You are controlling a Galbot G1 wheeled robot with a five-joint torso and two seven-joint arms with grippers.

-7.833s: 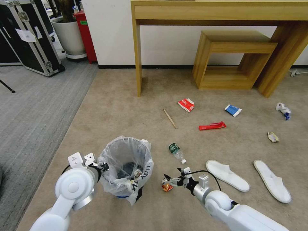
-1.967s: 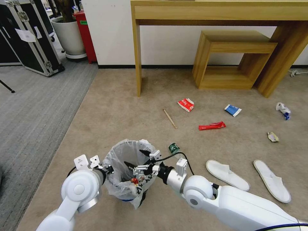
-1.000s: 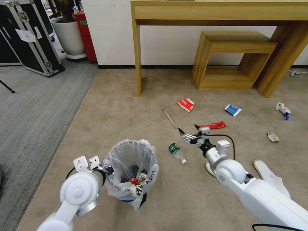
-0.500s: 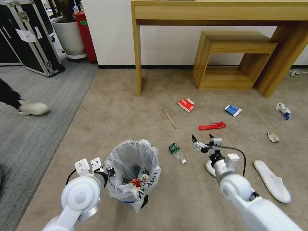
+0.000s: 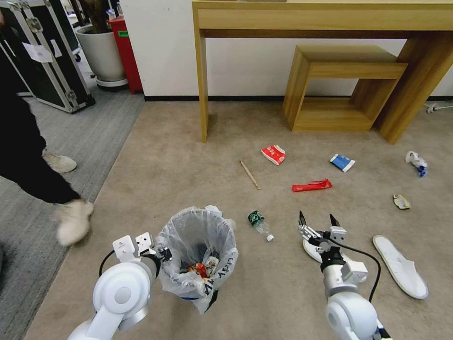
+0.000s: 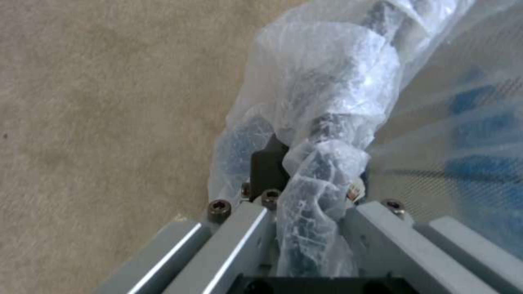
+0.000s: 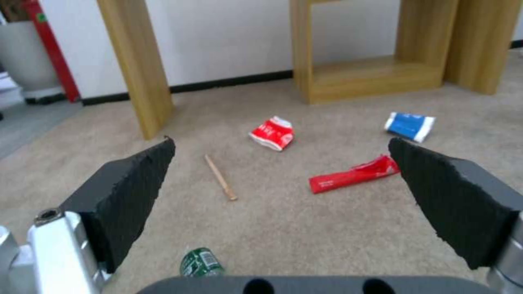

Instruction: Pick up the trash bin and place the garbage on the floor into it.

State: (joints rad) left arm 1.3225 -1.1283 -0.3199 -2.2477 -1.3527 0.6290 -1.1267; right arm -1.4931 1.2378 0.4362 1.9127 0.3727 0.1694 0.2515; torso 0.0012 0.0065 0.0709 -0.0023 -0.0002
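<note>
The left gripper (image 5: pixel 163 254) is clamped on the near-left rim of the bin (image 5: pixel 198 257); in the left wrist view its jaws pinch a fold of the bag (image 6: pixel 327 122) together with the black rim, the gripper (image 6: pixel 305 179) half wrapped in plastic. The bin stands upright on the carpet (image 5: pixel 188 156), with red and white scraps lying at its bottom. The right gripper (image 5: pixel 318 221) hangs above the floor to the right of the bin, jaws spread wide and holding nothing; the right wrist view shows both black pads (image 7: pixel 136 192) far apart around bare carpet (image 7: pixel 305 228).

The rest of the litter lies loose on the floor: the crushed bottle (image 5: pixel 258 225) (green label, white cap) between bin and right gripper, and at the near edge of the right wrist view (image 7: pixel 200 261); the stick (image 5: pixel 250 174) (image 7: pixel 220 177); the carton (image 5: pixel 273 154) (image 7: pixel 272 133); the red wrapper (image 5: pixel 311 185) (image 7: pixel 354 174); the blue packet (image 5: pixel 343 162) (image 7: pixel 410 125); crumpled paper (image 5: pixel 416 162) and a small scrap (image 5: pixel 401 201) farther right. One slipper (image 5: pixel 401 265) lies flat to the right; the other (image 5: pixel 310 249) is partly hidden behind the right arm.
</note>
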